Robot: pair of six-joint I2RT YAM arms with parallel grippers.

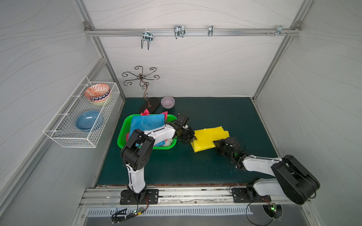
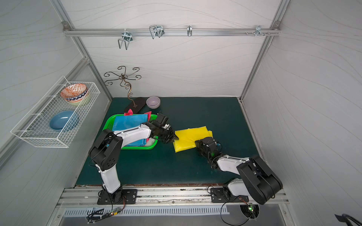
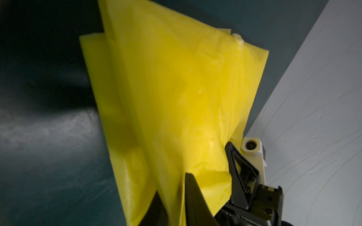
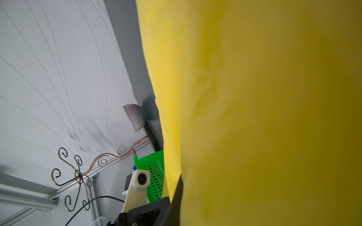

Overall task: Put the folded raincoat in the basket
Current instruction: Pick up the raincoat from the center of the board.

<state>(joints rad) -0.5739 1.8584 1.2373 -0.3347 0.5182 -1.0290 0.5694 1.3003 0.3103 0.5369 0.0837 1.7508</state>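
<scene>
Folded yellow plastic raincoat (image 1: 210,137) out on the dark green tabletop (image 1: 215,170), roughly in the middle, not in the basket yet. Right gripper (image 1: 215,141) clamped tight on its near edge, creasing the film. Left gripper (image 1: 193,138) at the opposite edge, jaws a touch apart with a curl of yellow between them, can't tell if actually pinching. Bright green perforated plastic basket (image 1: 125,125) just beside, toward the left edge, already holding a folded blue sheet (image 1: 147,122) over pink ones (image 1: 146,112). Small lilac bowl (image 1: 167,102) by the back edge.

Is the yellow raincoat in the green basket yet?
Out. The yellow raincoat lies folded on the mat, beside the green basket, not inside it.
</scene>
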